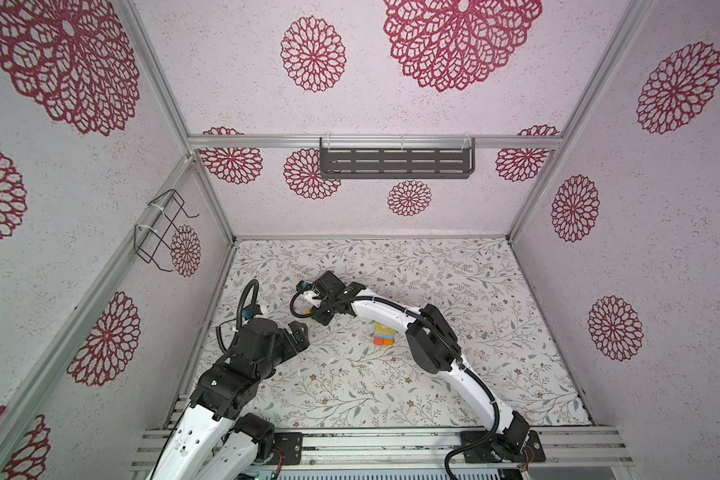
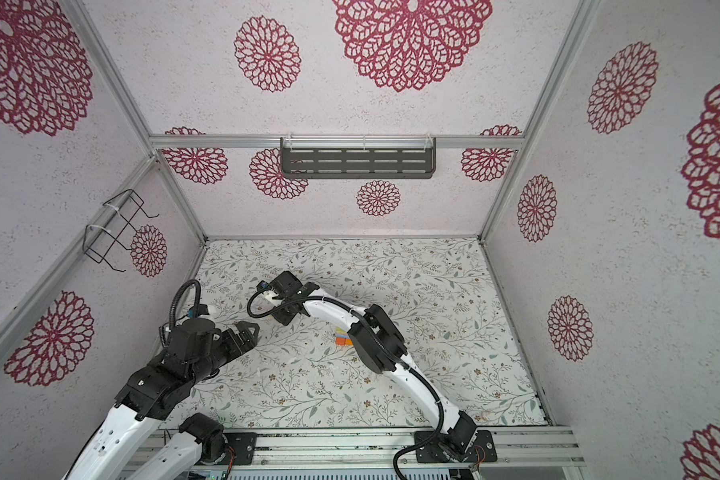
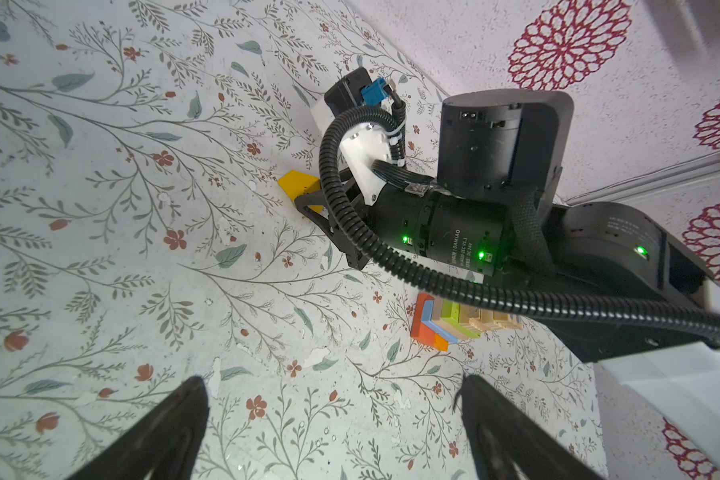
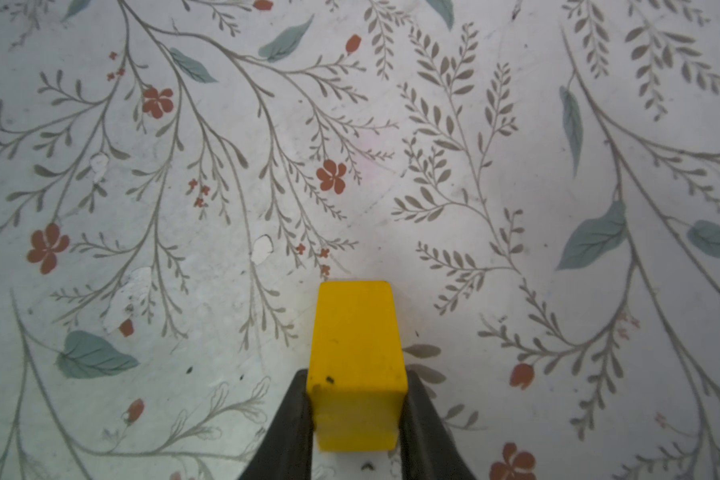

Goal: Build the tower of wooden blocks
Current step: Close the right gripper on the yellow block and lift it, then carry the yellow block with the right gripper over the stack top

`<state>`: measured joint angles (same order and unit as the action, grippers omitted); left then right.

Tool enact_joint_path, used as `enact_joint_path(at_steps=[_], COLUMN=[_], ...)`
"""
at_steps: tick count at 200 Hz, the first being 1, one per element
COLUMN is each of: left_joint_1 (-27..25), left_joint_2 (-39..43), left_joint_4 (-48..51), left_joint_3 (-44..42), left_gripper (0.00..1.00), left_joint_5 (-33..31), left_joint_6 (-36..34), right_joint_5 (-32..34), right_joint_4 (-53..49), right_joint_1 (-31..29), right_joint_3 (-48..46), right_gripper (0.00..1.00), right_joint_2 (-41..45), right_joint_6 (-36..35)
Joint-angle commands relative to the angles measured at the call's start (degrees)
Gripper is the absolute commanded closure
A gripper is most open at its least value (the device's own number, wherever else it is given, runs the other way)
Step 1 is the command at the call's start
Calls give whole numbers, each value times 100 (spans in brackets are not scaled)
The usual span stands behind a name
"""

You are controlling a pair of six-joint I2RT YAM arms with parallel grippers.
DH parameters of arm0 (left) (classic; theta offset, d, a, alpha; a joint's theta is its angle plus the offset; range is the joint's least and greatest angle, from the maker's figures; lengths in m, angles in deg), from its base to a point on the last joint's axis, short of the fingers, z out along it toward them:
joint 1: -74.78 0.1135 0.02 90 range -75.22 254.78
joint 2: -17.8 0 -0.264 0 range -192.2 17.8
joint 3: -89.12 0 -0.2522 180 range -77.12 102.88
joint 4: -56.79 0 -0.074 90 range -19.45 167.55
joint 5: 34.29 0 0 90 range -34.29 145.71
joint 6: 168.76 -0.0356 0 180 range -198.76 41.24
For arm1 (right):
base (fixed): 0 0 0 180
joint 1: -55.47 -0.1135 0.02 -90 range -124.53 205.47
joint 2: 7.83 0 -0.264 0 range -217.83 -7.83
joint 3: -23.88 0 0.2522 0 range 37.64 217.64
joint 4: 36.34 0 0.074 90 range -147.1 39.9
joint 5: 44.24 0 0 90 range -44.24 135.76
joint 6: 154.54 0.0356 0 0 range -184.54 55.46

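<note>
My right gripper [image 4: 356, 401] is shut on the yellow roof-shaped wood block [image 4: 356, 357], low over the floral table. The left wrist view shows that block [image 3: 297, 185] peeking out beyond the right gripper [image 3: 323, 214]. The tower [image 3: 454, 322] has an orange base, then blue and lime-green layers, with tan cubes on top. In both top views the tower [image 1: 383, 334] [image 2: 342, 336] stands mid-table, half hidden by the right arm. My left gripper [image 3: 331, 386] [image 1: 302, 332] is open and holds nothing, to the left of the tower.
The floral table cover [image 1: 454, 282] fills the booth floor. A dark slotted shelf [image 1: 395, 160] hangs on the back wall and a wire rack [image 1: 163, 230] on the left wall. An aluminium rail [image 1: 371, 446] runs along the front edge.
</note>
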<state>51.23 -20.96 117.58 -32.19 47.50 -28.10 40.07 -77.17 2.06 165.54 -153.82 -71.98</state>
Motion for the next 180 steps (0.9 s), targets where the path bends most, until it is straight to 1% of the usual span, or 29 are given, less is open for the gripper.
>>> enact_joint_path(at_steps=[1, 52, 90, 154, 180], left_joint_1=[35, 38, 36, 35, 35], left_joint_2=[-269, -434, -969, -1744, -2027], left_joint_4=[379, 499, 407, -40, -514], left_joint_3=[412, 940, 1283, 1554, 1455], left_gripper=[3, 3, 3, 3, 3], left_joint_5=[-270, -460, -518, -385, -14], left_joint_6=[-289, -531, -650, -755, -678], right_joint_5=[392, 870, 1077, 834, 716], right_joint_4=[-18, -213, -520, -561, -859], right_joint_1=[-29, 11, 180, 700, 810], right_joint_3=[-124, -963, -1573, -3190, -3521], right_gripper=[88, 87, 87, 86, 86], right_joint_2=[1011, 2287, 3185, 4760, 5099], right_joint_6=[236, 321, 480, 724, 734])
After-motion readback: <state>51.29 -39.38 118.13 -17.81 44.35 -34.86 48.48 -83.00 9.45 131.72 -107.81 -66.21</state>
